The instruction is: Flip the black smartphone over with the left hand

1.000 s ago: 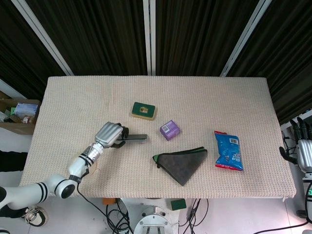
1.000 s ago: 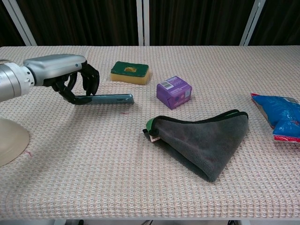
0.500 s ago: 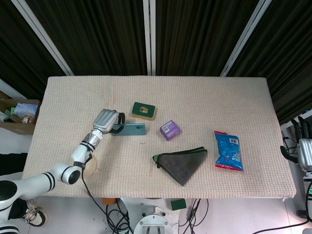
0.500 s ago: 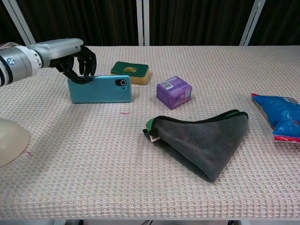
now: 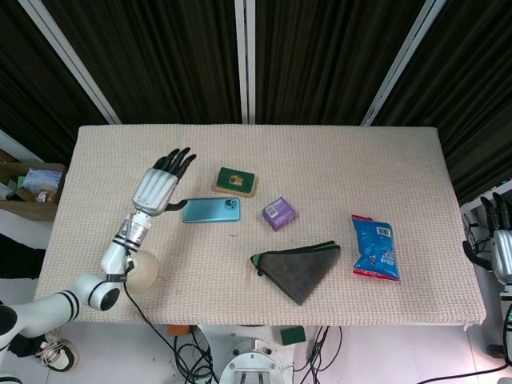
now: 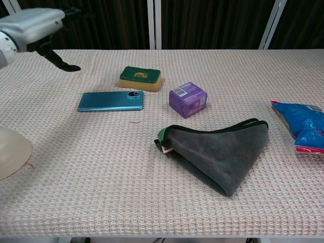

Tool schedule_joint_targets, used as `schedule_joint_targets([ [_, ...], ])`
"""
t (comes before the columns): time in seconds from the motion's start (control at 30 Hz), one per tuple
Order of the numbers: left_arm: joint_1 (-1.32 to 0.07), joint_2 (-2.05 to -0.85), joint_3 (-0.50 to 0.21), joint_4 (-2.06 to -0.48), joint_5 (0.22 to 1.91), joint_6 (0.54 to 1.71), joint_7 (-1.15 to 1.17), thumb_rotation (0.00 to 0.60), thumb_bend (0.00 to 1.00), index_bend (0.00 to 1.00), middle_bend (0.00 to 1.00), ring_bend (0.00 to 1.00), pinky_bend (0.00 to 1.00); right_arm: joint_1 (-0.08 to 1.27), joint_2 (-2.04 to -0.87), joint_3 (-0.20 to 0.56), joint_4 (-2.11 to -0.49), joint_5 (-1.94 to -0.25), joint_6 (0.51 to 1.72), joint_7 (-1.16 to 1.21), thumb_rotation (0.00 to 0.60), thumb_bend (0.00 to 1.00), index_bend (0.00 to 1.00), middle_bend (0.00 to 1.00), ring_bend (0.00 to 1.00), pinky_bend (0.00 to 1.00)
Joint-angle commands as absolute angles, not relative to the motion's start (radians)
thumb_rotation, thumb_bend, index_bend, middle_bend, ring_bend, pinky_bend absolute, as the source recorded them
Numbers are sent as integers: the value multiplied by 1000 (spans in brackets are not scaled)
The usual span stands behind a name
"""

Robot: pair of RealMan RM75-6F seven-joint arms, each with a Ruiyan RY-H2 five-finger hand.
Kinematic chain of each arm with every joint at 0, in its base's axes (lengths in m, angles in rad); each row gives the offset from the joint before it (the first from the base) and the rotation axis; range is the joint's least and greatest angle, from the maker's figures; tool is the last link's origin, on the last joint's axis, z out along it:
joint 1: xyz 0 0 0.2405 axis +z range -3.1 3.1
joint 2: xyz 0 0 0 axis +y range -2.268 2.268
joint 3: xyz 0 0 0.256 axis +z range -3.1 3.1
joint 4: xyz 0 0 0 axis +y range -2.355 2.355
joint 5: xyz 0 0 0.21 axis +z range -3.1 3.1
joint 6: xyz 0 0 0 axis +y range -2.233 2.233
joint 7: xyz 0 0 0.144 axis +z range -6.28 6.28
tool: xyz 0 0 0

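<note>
head view: the left hand (image 5: 158,188) hovers with its fingers (image 5: 178,159) spread and released, grasping nothing. the smartphone (image 5: 211,210) lies flat on the counter (image 5: 384,168) just beside and below those fingers, teal back and camera up, so the flip looks done; the sensible move is to lift clear without brushing it. the right hand (image 5: 502,250) hangs off the counter's right edge, fingers apart.

chest view: the smartphone (image 6: 111,100) rests flat, apart from the fingers, near the sponge (image 6: 140,78).

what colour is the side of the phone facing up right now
Teal blue, with a dark camera block near its right end; the smartphone shows it best in the chest view.
</note>
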State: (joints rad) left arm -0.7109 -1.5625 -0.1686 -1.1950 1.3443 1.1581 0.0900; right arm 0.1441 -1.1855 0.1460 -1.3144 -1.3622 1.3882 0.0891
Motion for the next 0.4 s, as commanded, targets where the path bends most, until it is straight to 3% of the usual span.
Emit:
schedule_joint_targets([
  [0.03,-531,-1403,-67,-1403,1429,1352,184,600,47,27,47,0,185,127,-1191,127,-1308,-1379,1408,74,600,309,0,0,0,0],
  [0.23,-341,-1318,47,-1497,1423,1480,193,597,36,33,47,0,184,82,-1211,89,-1281,-1396,1446,35,600,291,0,0,0,0],
  [0.4,-267,-1300,71,-1491,1420,1516,166,590,33,33,48,0,183,69,-1233,72,-1268,-1413,1458,21,600,290,0,0,0,0],
])
